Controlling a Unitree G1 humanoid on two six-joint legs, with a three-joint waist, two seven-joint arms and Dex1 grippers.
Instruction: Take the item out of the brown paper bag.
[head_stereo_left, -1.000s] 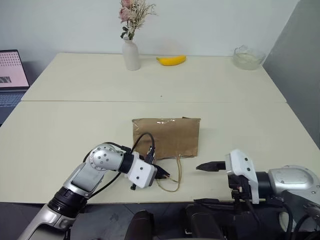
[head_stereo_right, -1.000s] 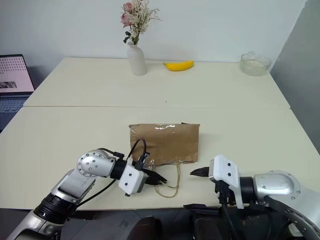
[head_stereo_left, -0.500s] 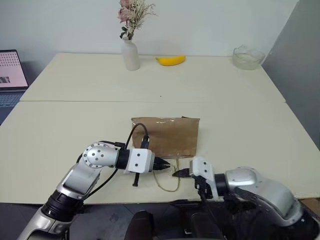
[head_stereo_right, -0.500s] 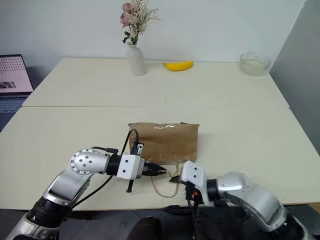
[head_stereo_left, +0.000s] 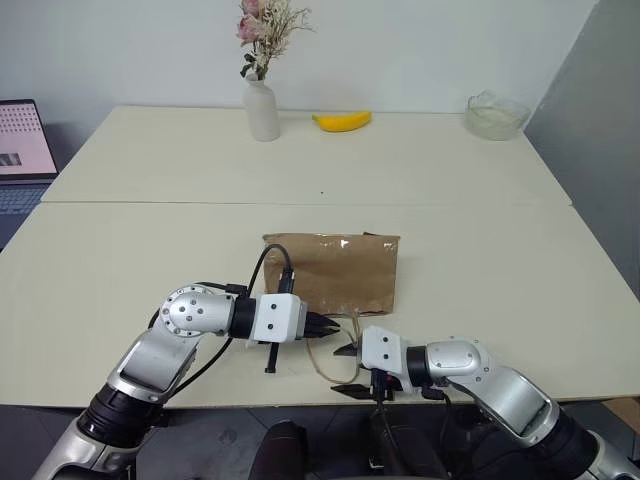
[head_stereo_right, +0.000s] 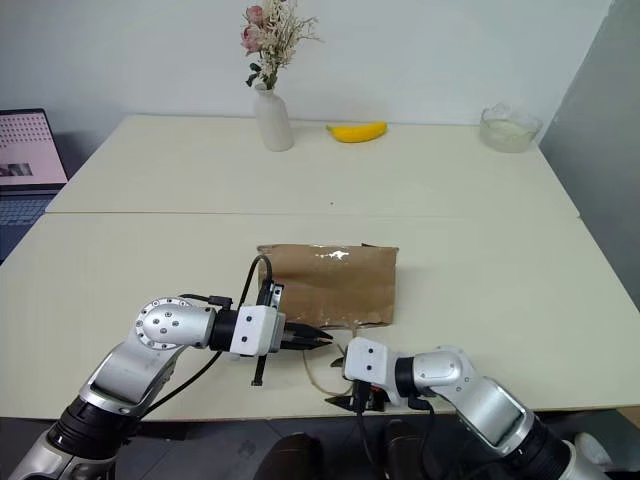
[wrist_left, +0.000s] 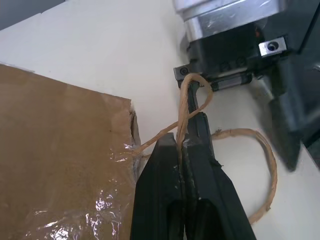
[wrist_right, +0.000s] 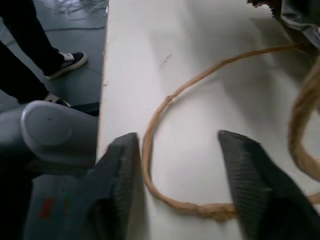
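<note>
The brown paper bag (head_stereo_left: 332, 272) lies flat on the near table, its handles toward me. My left gripper (head_stereo_left: 335, 327) is shut on one cord handle (wrist_left: 192, 87), which loops up past its fingertips. The other handle (wrist_right: 165, 110) lies as a loop on the table at the front edge. My right gripper (head_stereo_left: 347, 371) sits over that loop with its fingers (wrist_right: 122, 170) apart, one on each side of the cord and not pinching it. The item is hidden.
At the far side stand a white vase with dried flowers (head_stereo_left: 262, 108), a banana (head_stereo_left: 342, 121) and a glass bowl (head_stereo_left: 494, 115). A laptop (head_stereo_left: 22, 150) sits off the left edge. A person's shoe (wrist_right: 65, 62) shows on the floor below the table's front edge.
My right arm has swung in from the right and sunk to the table, ending over the loose handle loop. The left gripper has kept its hold on the other handle, rising slightly and turning a little.
</note>
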